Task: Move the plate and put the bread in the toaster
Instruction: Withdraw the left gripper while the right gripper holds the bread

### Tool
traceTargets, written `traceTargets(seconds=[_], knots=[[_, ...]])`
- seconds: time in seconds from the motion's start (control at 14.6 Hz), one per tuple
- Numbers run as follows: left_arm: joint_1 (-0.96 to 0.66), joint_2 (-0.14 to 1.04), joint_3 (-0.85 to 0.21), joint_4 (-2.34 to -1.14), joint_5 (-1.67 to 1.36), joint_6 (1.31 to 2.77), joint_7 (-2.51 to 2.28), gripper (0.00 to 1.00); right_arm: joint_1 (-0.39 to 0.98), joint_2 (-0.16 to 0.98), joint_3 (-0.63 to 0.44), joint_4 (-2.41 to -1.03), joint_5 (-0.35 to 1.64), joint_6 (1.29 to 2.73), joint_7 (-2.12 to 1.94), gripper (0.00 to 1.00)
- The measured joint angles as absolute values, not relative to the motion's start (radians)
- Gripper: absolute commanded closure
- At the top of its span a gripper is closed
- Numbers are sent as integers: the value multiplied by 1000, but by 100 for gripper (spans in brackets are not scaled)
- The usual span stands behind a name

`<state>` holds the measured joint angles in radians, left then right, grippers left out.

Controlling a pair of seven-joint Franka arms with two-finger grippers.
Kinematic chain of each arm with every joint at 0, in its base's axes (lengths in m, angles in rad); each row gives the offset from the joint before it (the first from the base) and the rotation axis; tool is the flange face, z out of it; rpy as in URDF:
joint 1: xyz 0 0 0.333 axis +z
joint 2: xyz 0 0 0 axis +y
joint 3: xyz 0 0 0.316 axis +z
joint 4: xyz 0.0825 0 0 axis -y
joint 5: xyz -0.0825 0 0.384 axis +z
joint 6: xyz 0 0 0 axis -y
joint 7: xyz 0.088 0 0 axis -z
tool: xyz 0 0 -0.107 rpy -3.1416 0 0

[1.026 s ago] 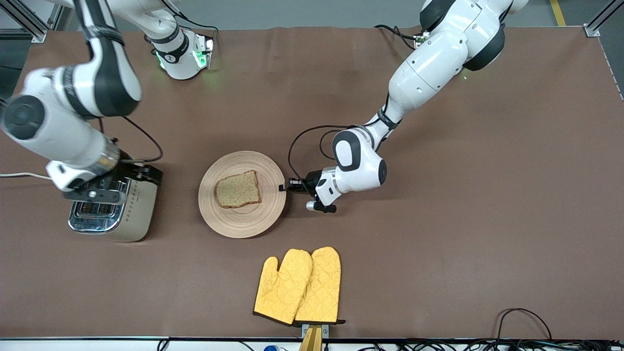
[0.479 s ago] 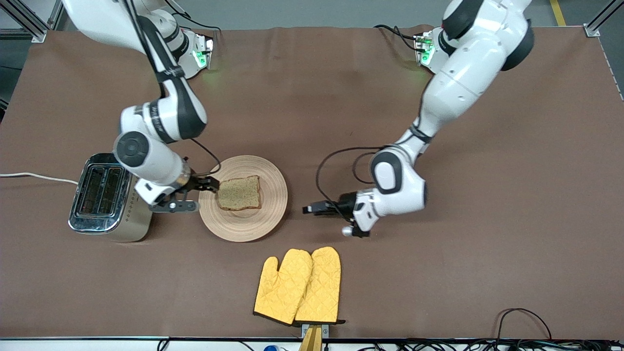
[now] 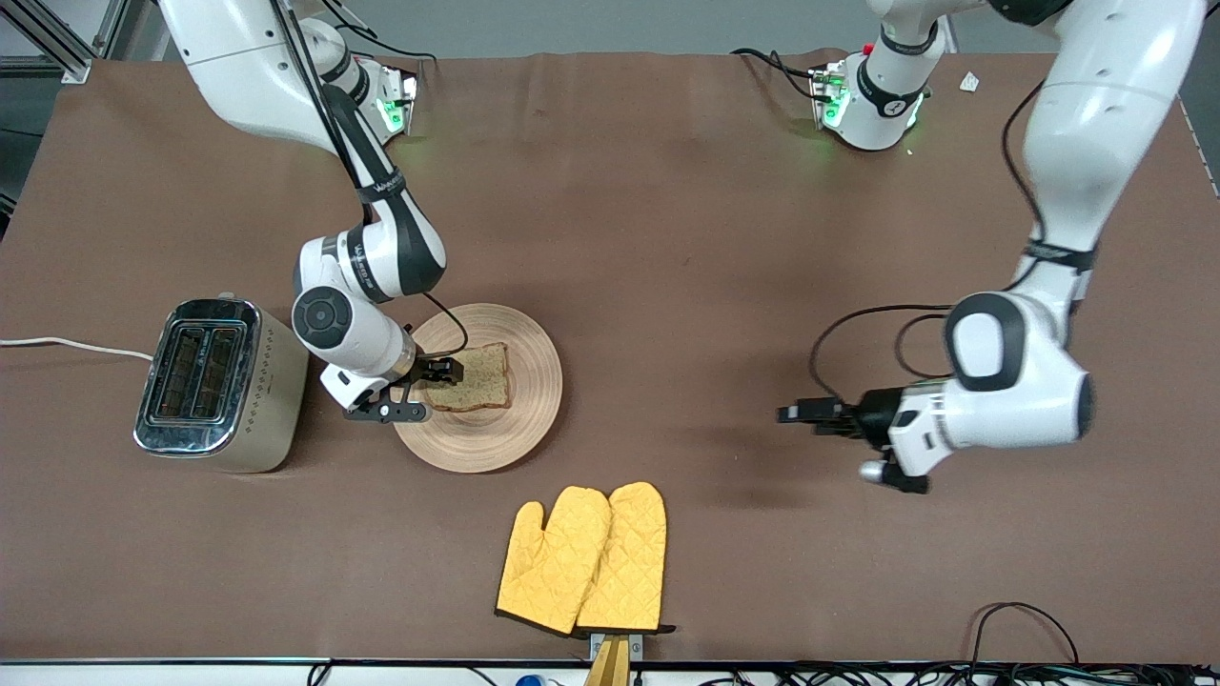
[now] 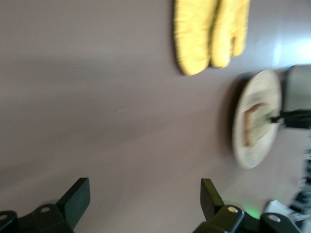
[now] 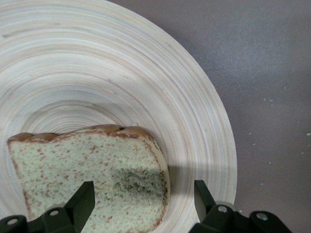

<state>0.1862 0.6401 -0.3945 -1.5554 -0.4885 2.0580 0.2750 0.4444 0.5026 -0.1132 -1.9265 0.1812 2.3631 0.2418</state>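
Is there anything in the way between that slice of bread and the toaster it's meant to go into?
Nothing visible. The bread lies on the plate, the toaster stands beside it, and only the right gripper, open at the bread, sits between them.

From my feed: plate (image 3: 519,424) pale wood, matt, fine ring grooves. Bread (image 3: 477,379) brown, grainy, porous crumb, darker crust. Toaster (image 3: 272,405) cream matt sides, top shiny chrome. Table cover (image 3: 667,238) brown, matt, cloth-like, faint creases. Oven mitts (image 3: 583,557) yellow quilted fabric. Arm shells glossy white plastic; right gripper (image 3: 445,373) matt black fingers (image 5: 80,204).
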Motion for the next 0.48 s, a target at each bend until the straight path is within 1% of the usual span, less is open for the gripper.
traceTargets(seconds=[0.21, 0.48], knots=[[240, 548, -396, -1557, -302, 2000, 274, 0, 429, 506, -117, -1928, 192, 2363, 241, 32], [271, 351, -395, -1540, -59, 1842, 211, 0, 425, 508, -117, -1930, 194, 2363, 241, 47]])
